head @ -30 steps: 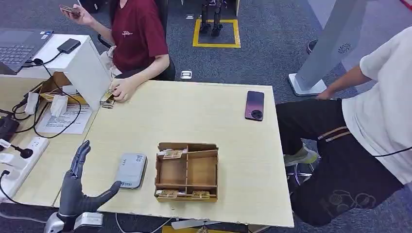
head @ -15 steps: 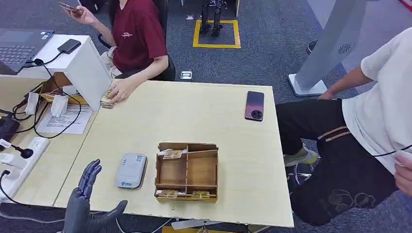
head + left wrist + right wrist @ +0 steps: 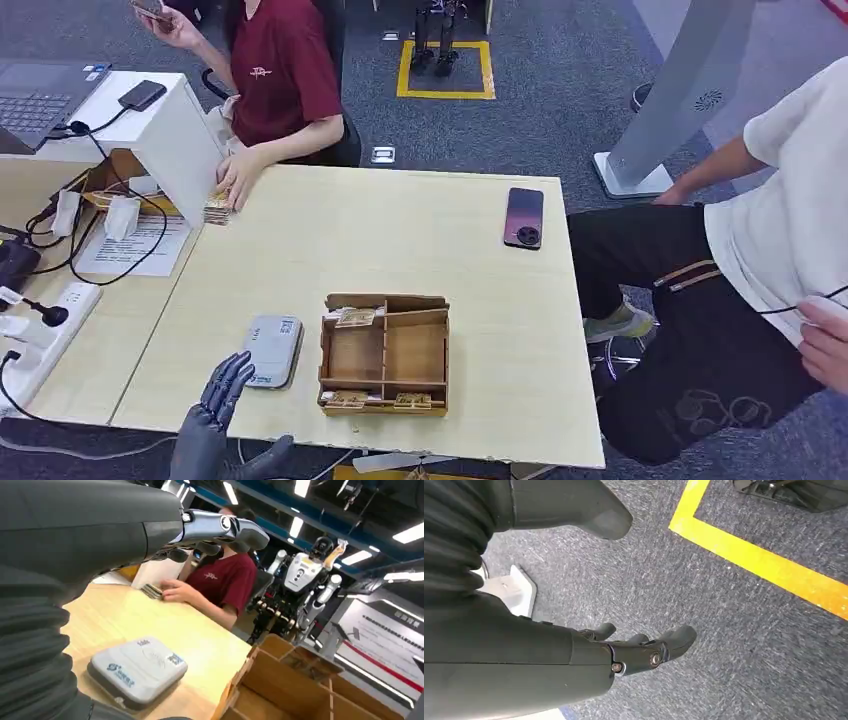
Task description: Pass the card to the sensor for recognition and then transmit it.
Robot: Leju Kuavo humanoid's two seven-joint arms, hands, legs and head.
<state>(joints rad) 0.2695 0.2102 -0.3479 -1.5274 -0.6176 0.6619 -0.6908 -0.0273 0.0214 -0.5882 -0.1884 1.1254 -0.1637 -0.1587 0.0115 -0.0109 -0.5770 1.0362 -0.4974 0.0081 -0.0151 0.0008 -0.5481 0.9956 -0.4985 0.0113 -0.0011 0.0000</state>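
Wooden and pale, the big table (image 3: 400, 240) holds one wooden box (image 3: 385, 353) with little rooms inside. That box is my landmark. Just beside the box sits one grey sensor (image 3: 270, 351), flat like a bar of soap. Cards (image 3: 354, 318) lie in three small piles in the box: one in a far room and two (image 3: 375, 400) in the near strip. A card looks thin, light, stiff and slippery, so I think pinching its edge works best. One purple phone (image 3: 525, 216) lies well beyond the box. Near the sensor, off the table's edge, the left hand (image 3: 222, 425) is spread wide, holding nothing. The right hand (image 3: 634, 650) hangs over the carpet, fingers bent a little, holding nothing.
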